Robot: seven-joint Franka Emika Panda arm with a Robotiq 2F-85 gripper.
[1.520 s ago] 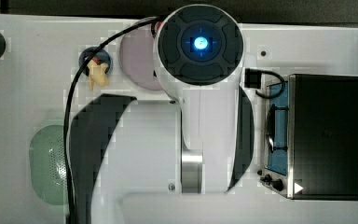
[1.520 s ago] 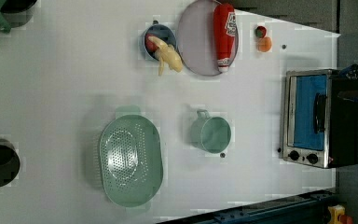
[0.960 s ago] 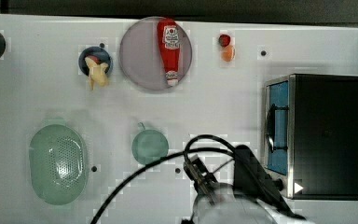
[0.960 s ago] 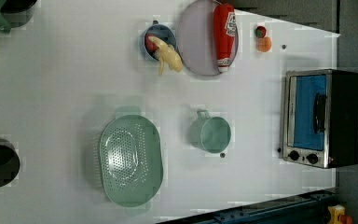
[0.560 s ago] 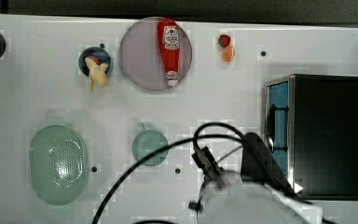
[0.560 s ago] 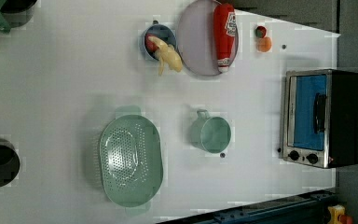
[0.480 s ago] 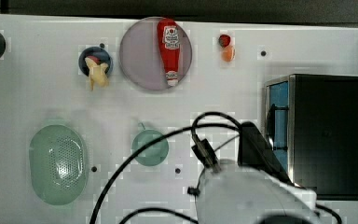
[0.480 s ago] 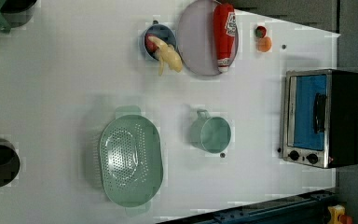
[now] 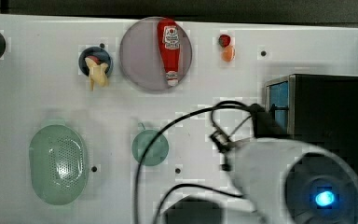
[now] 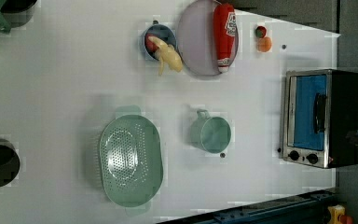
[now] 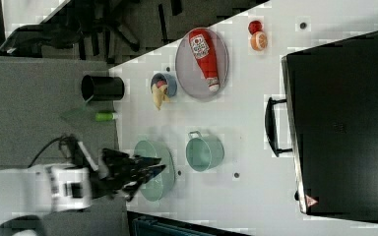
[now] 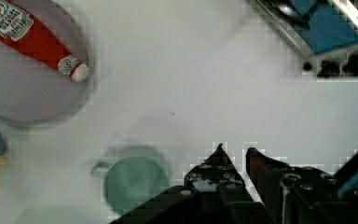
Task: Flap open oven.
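The left view shows the oven (image 10: 324,119) standing at the left view's right edge of the white table (image 10: 65,93), its blue door shut, the bar handle (image 10: 320,113) lying across the glass and the black knobs (image 10: 303,157) at the lower end of the silver front. In the top view the oven (image 9: 324,119) is seen at the top view's right, with the white arm (image 9: 279,177) and its black cable partly covering the front. In the wrist view the gripper (image 12: 234,156) is seen above bare table with its two black fingertips (image 12: 220,154) drawn close together, a narrow gap between them and nothing held; the oven's lower front corner (image 12: 328,32) is well apart from it. A green cup (image 10: 210,133) is placed near the middle of the table, a green colander (image 10: 130,161) beside it, and a ketchup bottle (image 10: 224,35) is laid on a grey plate (image 10: 198,42).
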